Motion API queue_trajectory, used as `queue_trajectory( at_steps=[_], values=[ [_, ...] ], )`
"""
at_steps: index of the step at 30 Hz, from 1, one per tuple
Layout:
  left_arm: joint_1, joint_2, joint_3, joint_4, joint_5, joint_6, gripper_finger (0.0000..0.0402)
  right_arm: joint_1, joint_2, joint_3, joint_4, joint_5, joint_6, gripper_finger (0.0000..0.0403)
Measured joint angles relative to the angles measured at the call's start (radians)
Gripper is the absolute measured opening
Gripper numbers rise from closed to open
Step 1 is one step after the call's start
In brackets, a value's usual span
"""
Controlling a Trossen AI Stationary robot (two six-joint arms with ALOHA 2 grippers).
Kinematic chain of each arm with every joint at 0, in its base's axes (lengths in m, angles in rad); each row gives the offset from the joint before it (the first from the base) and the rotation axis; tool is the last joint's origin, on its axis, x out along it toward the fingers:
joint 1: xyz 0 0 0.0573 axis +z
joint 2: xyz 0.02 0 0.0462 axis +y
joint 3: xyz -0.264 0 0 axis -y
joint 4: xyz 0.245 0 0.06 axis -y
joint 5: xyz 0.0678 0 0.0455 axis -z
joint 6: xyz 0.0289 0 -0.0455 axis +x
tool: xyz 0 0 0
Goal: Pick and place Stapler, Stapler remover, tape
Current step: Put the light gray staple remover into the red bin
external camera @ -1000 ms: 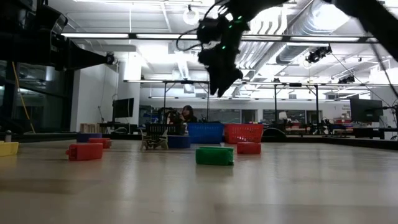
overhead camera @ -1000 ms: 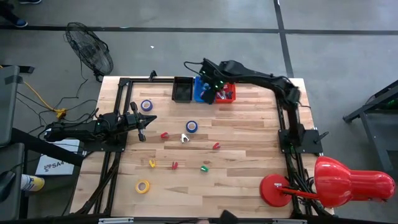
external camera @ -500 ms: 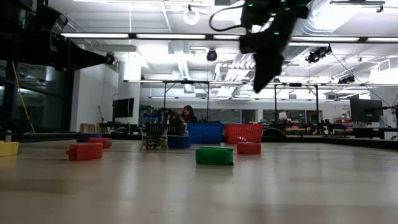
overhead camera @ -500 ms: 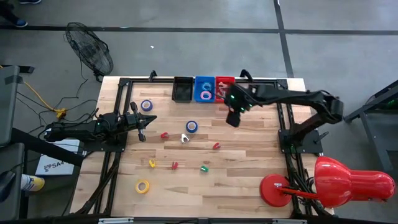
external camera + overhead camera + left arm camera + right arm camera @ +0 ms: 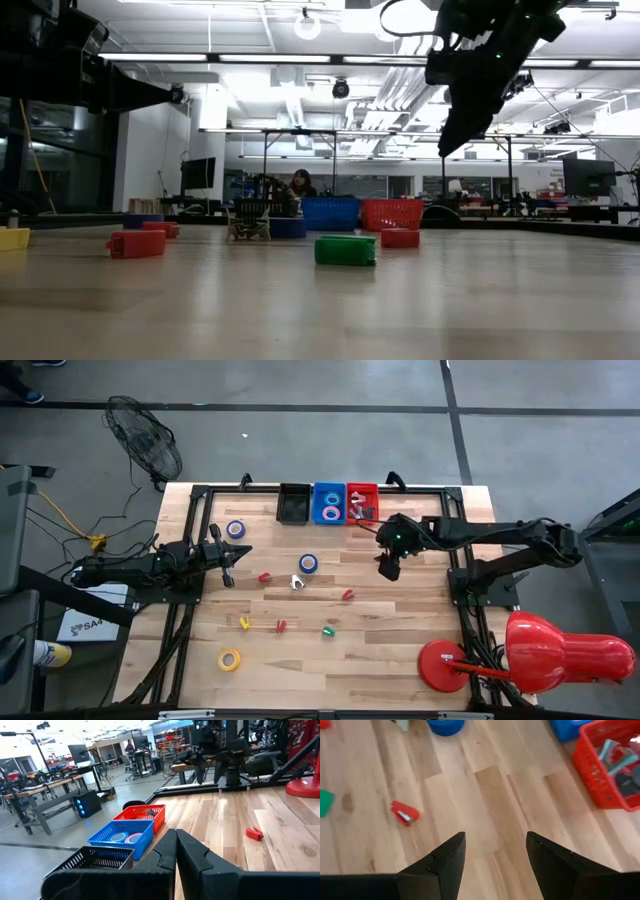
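Right gripper (image 5: 389, 569) has left red basket (image 5: 361, 492) (fingers apart, empty).

You see a grey concrete floor (image 5: 520, 440), a black pedestal fan (image 5: 145, 445), and bright ceiling strip lights (image 5: 210, 57).

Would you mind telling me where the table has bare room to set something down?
The near right corner, between the green piece and the red lamp base, is bare. So is the strip beside the yellow tape roll along the near edge. It is crowded mid-table around the blue tape roll, and by the bins at the far edge.
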Motion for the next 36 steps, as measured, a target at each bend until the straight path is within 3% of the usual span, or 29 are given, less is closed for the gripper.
queue_trajectory(
  at_steps=[6,14,24,33,36],
  values=[
    [0.000,0.000,-0.002,0.020,-0.003,0.000,0.0003,0.032,0.000,-0.005,0.034,0.000,0.007,0.0201],
    [0.000,0.000,-0.002,0.015,0.025,-0.026,0.0003,0.038,0.000,-0.005,0.135,0.026,0.135,0.0201],
    [0.000,0.000,-0.002,0.023,0.056,0.019,0.0003,0.038,0.000,-0.005,0.140,0.065,0.226,0.0201],
    [0.000,0.000,-0.002,0.025,0.176,0.028,0.0004,0.038,0.000,-0.005,0.140,0.093,0.239,0.0201],
    [0.000,0.000,-0.001,0.042,0.180,0.009,0.0022,0.038,0.001,-0.005,0.140,0.088,0.231,0.0201]
  ],
)
